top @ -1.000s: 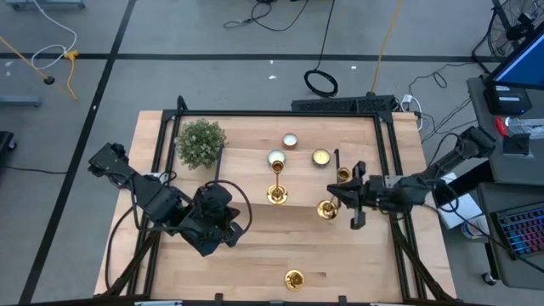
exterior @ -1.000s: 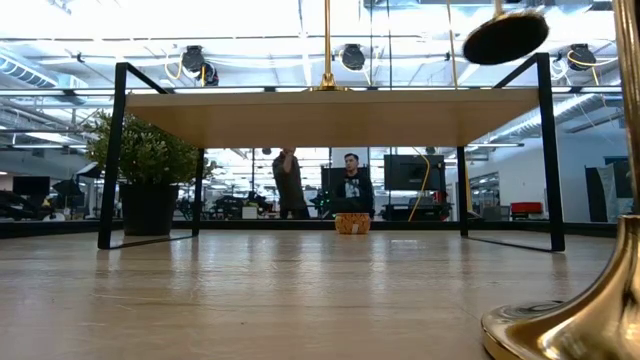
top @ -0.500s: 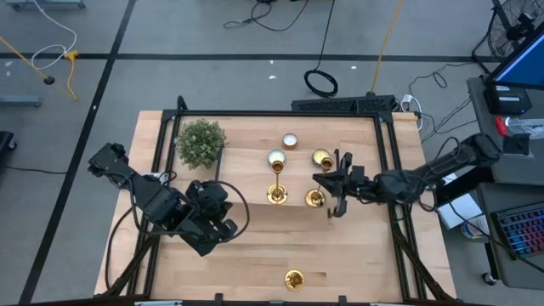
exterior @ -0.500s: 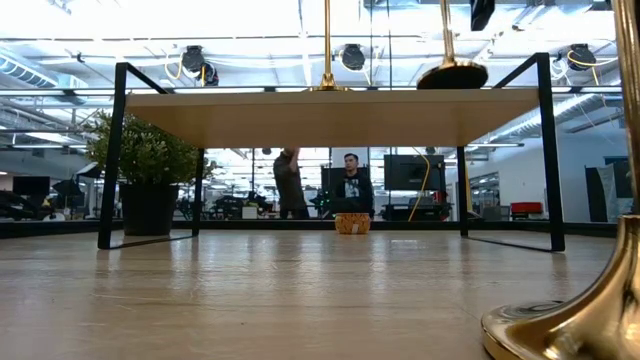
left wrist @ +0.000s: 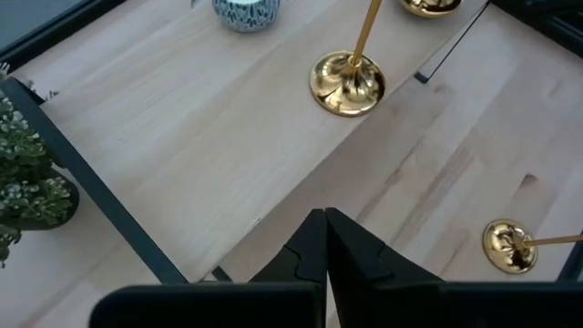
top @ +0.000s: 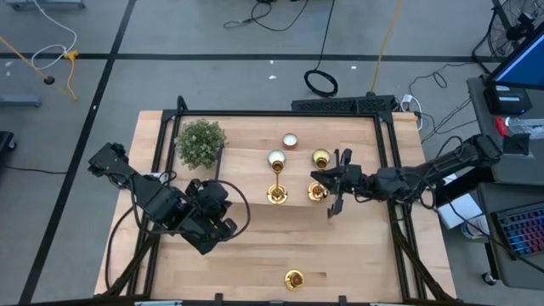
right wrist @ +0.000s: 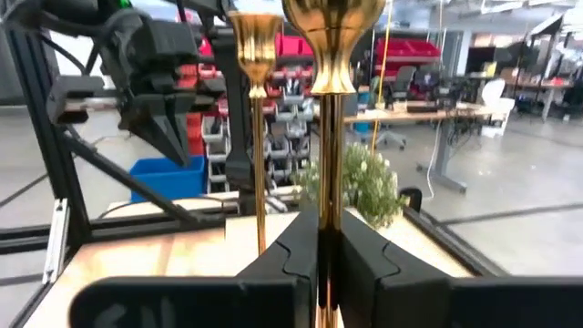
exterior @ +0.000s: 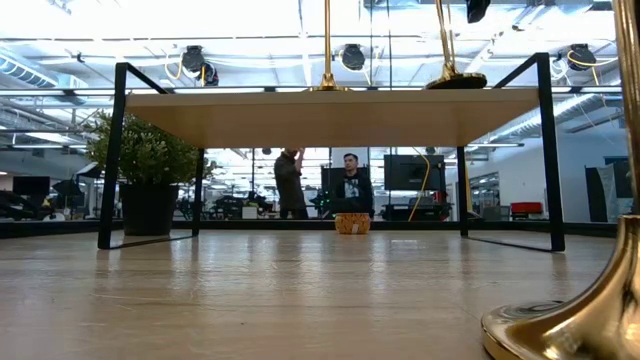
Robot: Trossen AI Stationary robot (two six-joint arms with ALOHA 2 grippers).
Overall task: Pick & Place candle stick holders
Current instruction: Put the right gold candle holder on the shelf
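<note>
My right gripper [top: 327, 189], centre-right of frame, clamps candle stick holder [top: 316, 192]'s upright stem; left gripper [top: 223, 231] waits closed, lower left.

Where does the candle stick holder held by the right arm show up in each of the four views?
High view: the held candle stick holder stands right of centre on the raised shelf, in the right tool.
Low view: its base rests on the shelf top, upper right.
Left wrist view: only its base shows, at the top edge.
Right wrist view: its stem rises at centre.
Shared landmark: the neighbouring holder beside it.
</note>
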